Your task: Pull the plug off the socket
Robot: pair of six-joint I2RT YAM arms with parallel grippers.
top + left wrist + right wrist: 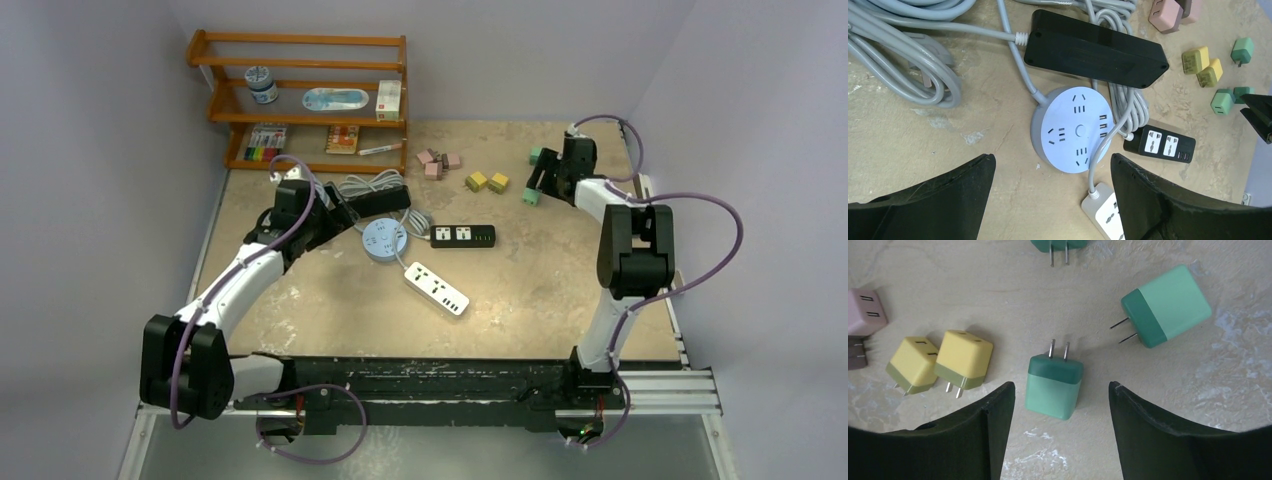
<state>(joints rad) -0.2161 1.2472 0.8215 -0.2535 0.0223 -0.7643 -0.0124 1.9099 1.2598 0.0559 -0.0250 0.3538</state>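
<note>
I judge the pull complete: no plug sits in the round socket (1073,130), the black strip (1159,143) or the white strip (1108,212), as far as their faces show. The green plug (1054,387) lies loose near the far right corner of the table (560,300), prongs bare, between the spread fingers of the right tool (1060,385) and clear of both. The left tool (1052,162) hangs released above the round socket, left of the table's middle, grasping nothing. In my judgement, only gripping the green plug, letting it go and clearing both arms is left. The table is a matt, mottled beige slab with scuffs. Coiled grey cables (898,55) lie toward its far left corner, before a wooden shelf (300,100). Plain pale walls close three sides.
</note>
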